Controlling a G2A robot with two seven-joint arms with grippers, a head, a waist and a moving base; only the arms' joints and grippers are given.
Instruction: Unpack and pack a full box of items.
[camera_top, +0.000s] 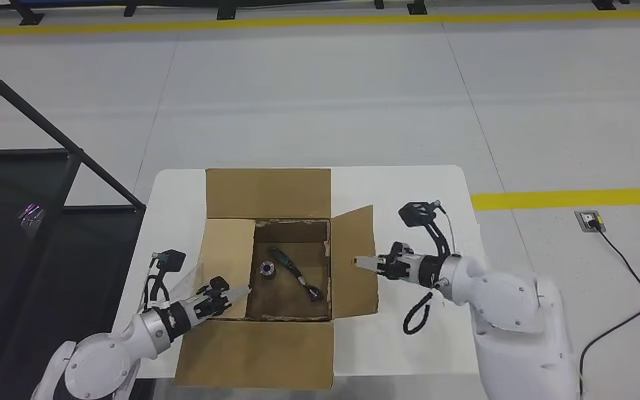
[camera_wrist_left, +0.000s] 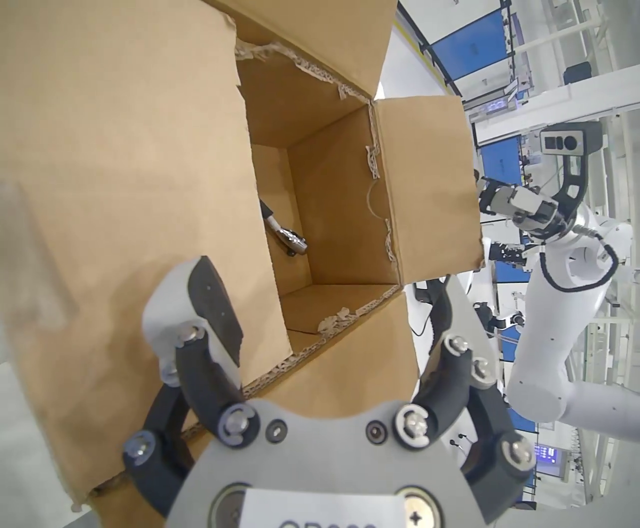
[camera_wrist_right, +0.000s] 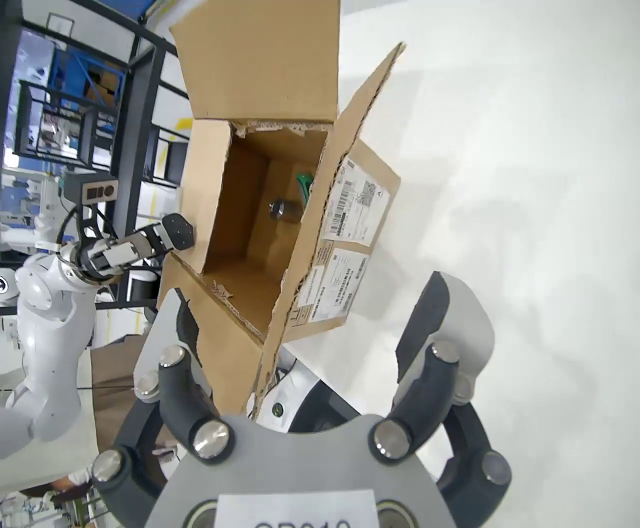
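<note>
An open cardboard box (camera_top: 268, 192) stands mid-table with its flaps spread. On its floor lie a ratchet wrench (camera_top: 300, 272) (camera_wrist_left: 289, 236) and a small round metal part (camera_top: 267, 268) (camera_wrist_right: 282, 210). A green-handled piece (camera_wrist_right: 303, 183) peeks out behind the right flap. My left gripper (camera_top: 236, 291) (camera_wrist_left: 332, 310) is open, low at the box's left flap (camera_top: 226, 252). My right gripper (camera_top: 361, 263) (camera_wrist_right: 310, 325) is open too, and the raised right flap (camera_top: 352, 258) (camera_wrist_right: 320, 200) runs between its fingers (camera_wrist_right: 440, 320).
The white table (camera_top: 420, 190) has bare room to the right of the box. A black cable (camera_top: 417, 312) loops beside the right arm. The front flap (camera_top: 256, 352) hangs toward the table's near edge. A black rack (camera_top: 40, 200) stands off the left side.
</note>
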